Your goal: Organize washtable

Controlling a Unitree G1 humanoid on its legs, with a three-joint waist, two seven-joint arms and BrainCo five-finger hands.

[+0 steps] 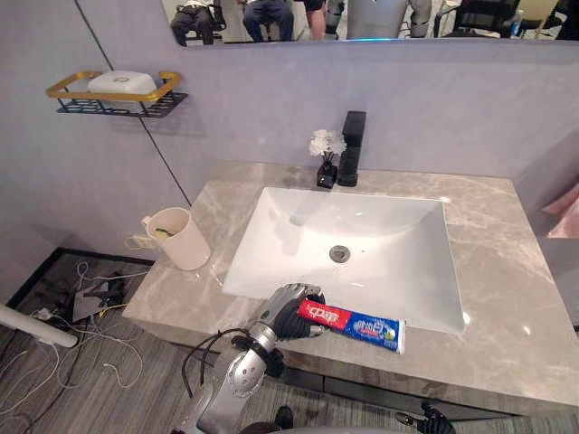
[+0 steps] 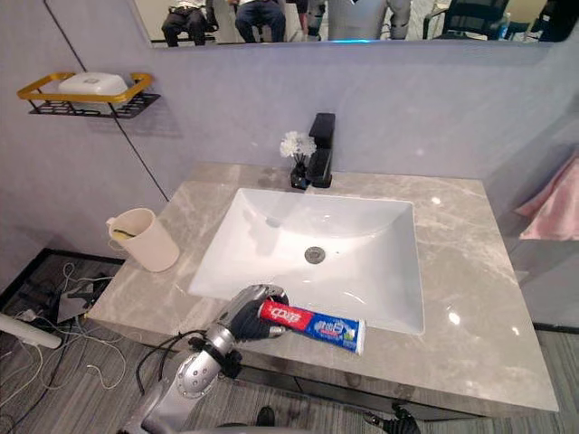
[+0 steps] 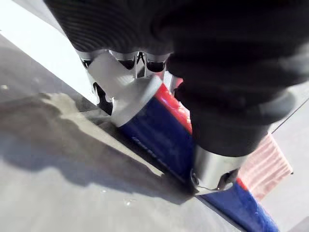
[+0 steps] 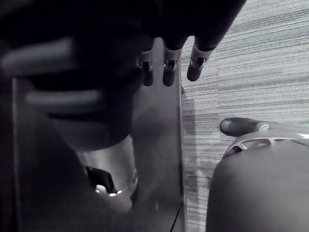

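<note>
Washtable of grey marble (image 1: 507, 271) spans your view, a white rectangular sink (image 1: 380, 280) at its centre. A cream plastic cup (image 1: 184, 240) stands at 9 o'clock. A red-and-blue toothpaste tube (image 1: 362, 326) lies at 6 o'clock on the front ledge, and your left hand (image 1: 288, 312) curls its fingers round the tube's red end. Your right hand (image 4: 169, 67) hangs relaxed, holding nothing. You seem to be at the grasping step; next probably comes a lift.

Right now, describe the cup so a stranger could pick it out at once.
Find the grey marble counter with the white sink set in it. The cup stands on the counter's left end, apart from the sink's left rim. It is the one cream, upright thing with a handle, unlike the red-and-blue tube lying at the front rim in the left hand.
</note>
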